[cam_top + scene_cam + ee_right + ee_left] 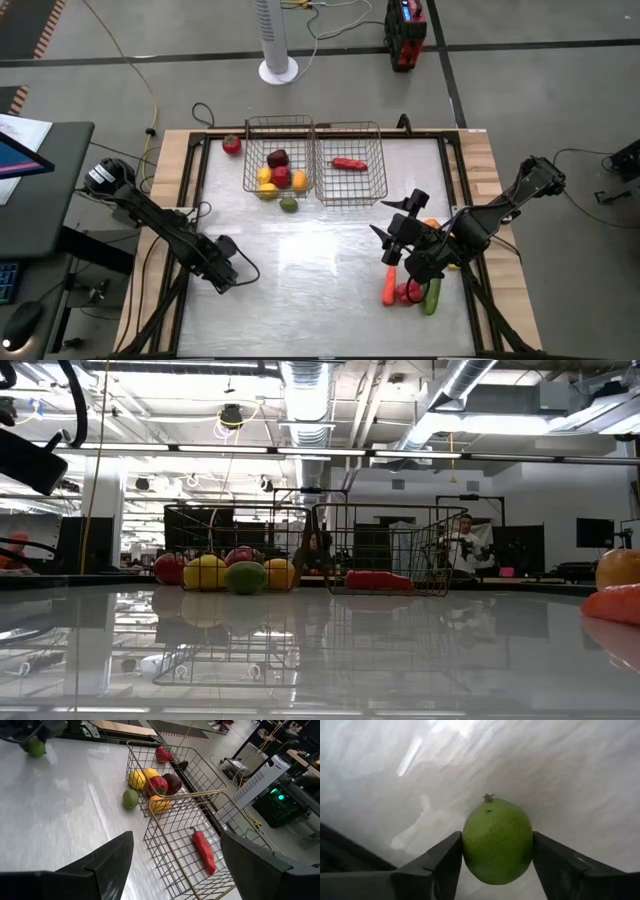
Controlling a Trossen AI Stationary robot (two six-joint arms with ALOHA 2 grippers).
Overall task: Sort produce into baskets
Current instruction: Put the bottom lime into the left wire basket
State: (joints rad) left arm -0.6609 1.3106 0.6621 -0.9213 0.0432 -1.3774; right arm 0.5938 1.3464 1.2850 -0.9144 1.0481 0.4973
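Two grey wire-mesh baskets sit upper middle: left basket (252,152) has five round fruits, right basket (378,160) one glossy red chili (349,164). Left gripper (495,870), lower left, clamps a pebbly green lime (497,840). Right gripper (175,865), lower right, hangs wide open.

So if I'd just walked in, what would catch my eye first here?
Probably the green lime pinched between the fingers of the left end effector, near the table's front left. Next, the two wire baskets side by side at the far edge: the left one heaped with red and yellow fruit, the right one holding only a red chili. The right end effector hangs open above a carrot and cucumber.
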